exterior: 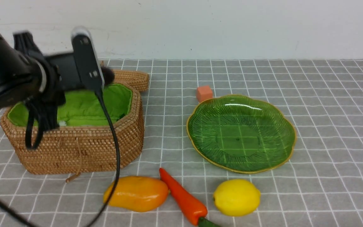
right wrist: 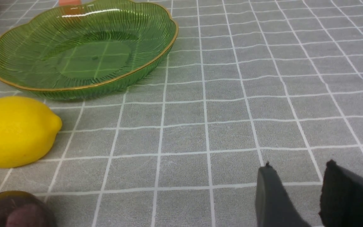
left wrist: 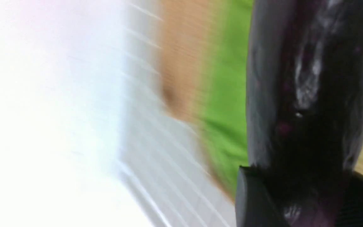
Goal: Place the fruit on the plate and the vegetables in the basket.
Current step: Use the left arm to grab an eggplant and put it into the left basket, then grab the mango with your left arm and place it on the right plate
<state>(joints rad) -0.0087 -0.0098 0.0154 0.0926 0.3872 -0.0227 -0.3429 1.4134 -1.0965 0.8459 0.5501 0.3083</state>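
"What is lying nearest?"

"The chili pepper is lying at bottom centre, between mango point(exterior: 139, 193) and lemon point(exterior: 236, 197). The right claw point(right wrist: 295, 189) is standing parted."

"Beyond?"

"The plate point(exterior: 241, 134) is sitting right of centre. Left, the left claw point(left wrist: 298, 189) is gripping the eggplant point(left wrist: 307, 94) over the basket point(exterior: 74, 148)."

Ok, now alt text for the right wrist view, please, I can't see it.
A green ribbed plate with a gold rim sits bare on a gridded cloth, a yellow lemon and a dark maroon fruit nearby. The right gripper's fingers stand apart, nothing between them.
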